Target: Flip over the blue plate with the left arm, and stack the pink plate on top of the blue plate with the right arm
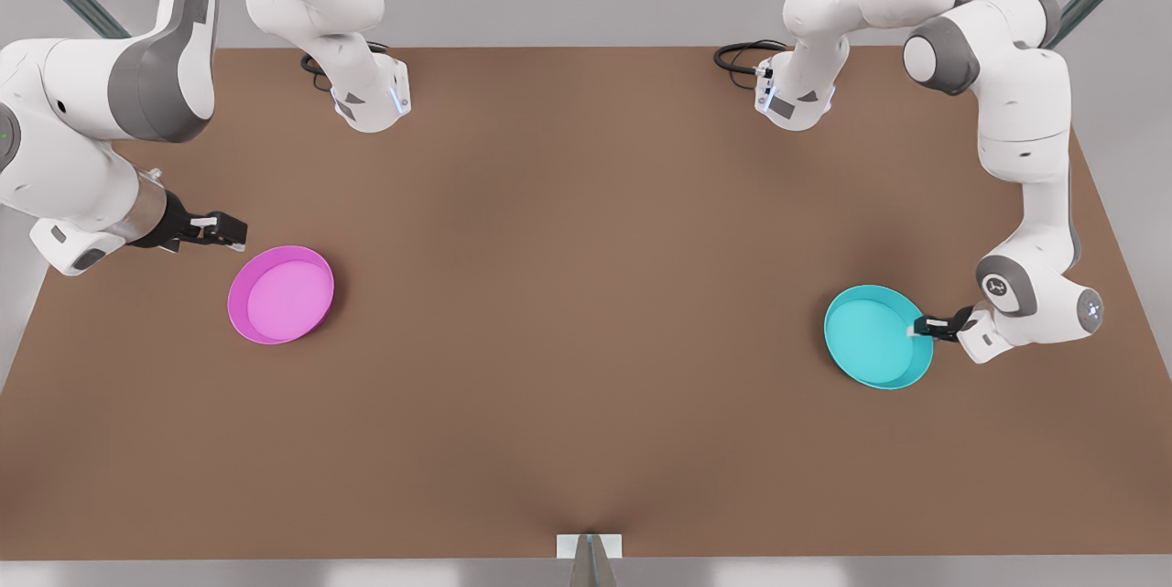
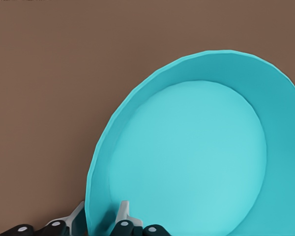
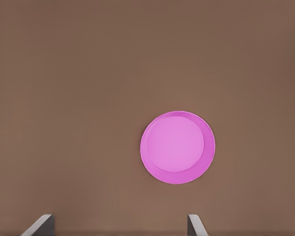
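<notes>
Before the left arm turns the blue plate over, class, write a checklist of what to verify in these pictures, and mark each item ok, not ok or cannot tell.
1. Left end effector shut on the blue plate's rim, one finger inside and one outside: ok.
2. Blue plate lifted clear of the table: cannot tell; it looks tilted in the left wrist view.
3. Blue plate already upside down: not ok; its hollow side faces up.
4. Right end effector open, beside the pink plate, not touching it: ok.
5. Pink plate lying flat, hollow side up, far from the blue plate: ok.
</notes>
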You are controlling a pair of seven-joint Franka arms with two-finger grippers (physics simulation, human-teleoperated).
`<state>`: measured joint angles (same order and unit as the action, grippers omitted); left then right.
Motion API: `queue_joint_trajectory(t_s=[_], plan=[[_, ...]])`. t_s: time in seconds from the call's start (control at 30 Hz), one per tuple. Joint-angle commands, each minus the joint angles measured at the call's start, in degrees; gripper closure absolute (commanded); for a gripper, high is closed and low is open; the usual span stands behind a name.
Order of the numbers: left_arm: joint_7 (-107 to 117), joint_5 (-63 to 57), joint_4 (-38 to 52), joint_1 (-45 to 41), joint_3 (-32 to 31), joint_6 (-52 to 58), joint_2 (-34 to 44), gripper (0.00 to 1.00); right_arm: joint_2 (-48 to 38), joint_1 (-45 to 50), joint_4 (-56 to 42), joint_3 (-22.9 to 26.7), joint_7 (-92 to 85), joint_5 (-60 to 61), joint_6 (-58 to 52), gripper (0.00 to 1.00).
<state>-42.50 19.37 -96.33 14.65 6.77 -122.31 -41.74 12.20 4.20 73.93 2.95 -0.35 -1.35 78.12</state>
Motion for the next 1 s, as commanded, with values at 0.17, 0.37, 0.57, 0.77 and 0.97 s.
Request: queue_joint_trajectory(t_s=[0.17,0.37,0.57,0.77,0.97], plan=[[-2.06,-0.04,0.62,-0.41,-0.09,-0.04,-0.01,0.73,0.02,0.02,-0.02,0.12,-0.61,0.03,-0.25,0.00],[6.82,-0.74,0.70,-1.03,-1.76,0.76,2.19,0.79,0.20,0.02,0.25,1.00,-0.70,0.03,-0.16,0.00],[20.15,-6.88,2.29,-8.93,-1.06,4.44,8.69,0.79,1.43,-0.16,1.21,2.32,-0.79,0.12,-0.34,0.00],[55.06,-27.98,25.14,-23.87,-1.50,27.73,9.31,0.79,1.43,-0.33,1.39,2.32,-0.61,0.12,-0.34,0.00],[75.81,-37.13,37.17,-59.36,28.80,32.13,1.15,0.79,1.69,-0.42,2.88,2.93,-0.70,0.65,-0.34,0.00]])
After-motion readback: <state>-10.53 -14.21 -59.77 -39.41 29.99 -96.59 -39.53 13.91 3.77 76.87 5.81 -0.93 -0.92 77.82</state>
